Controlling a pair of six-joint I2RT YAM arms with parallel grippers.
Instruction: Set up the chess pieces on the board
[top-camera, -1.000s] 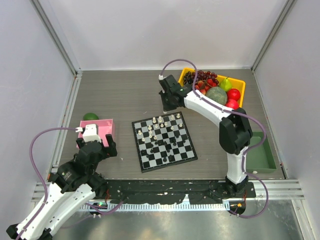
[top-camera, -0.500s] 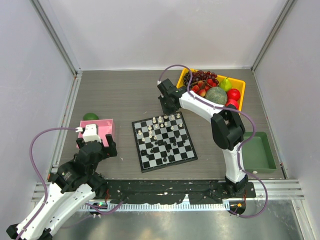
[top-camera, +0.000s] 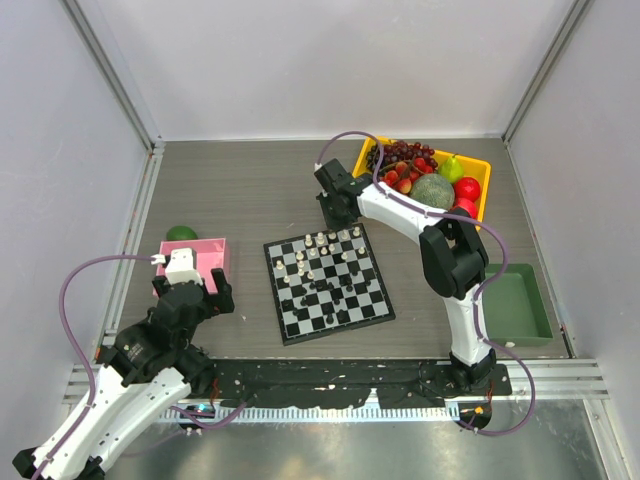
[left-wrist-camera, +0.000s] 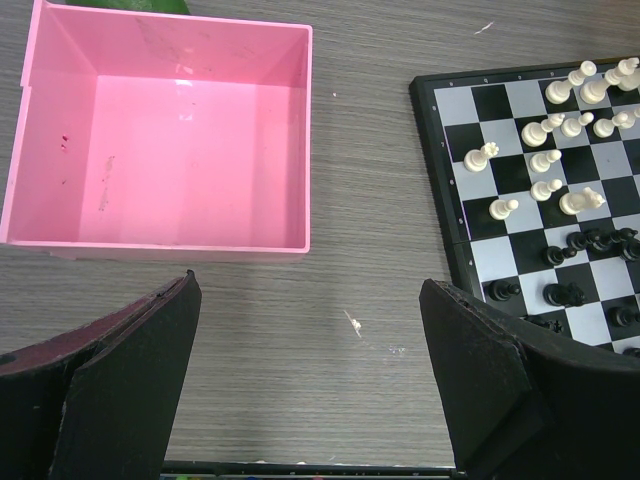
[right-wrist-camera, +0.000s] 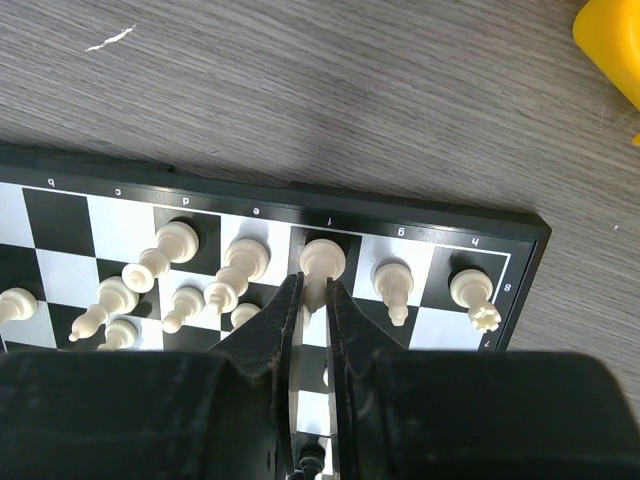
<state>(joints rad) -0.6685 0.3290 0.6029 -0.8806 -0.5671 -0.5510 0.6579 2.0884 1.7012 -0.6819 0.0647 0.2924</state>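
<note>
At the far edge of the board, the right claw is pinched shut on a white piece, its two fingers flanking the stem as the piece stands on the back-row square marked f. White neighbours stand just beside it on either hand, on the adjoining squares, and more white men crowd the row behind.

The danger, by this view, lies in the letting go. Fingers that spread wide could brush a neighbour and tip it, and a piece that clings to one pad could be dragged off its square or toppled as the arm lifts. A sideways retreat would risk sweeping the whole row.

Further out, the black pieces sit bunched near the middle of the board, not yet in their ranks. The yellow bin lies off the corner, apart from the work.

The left claw hangs wide open and empty over the table, between the pink tray and the board's near corner.
</note>
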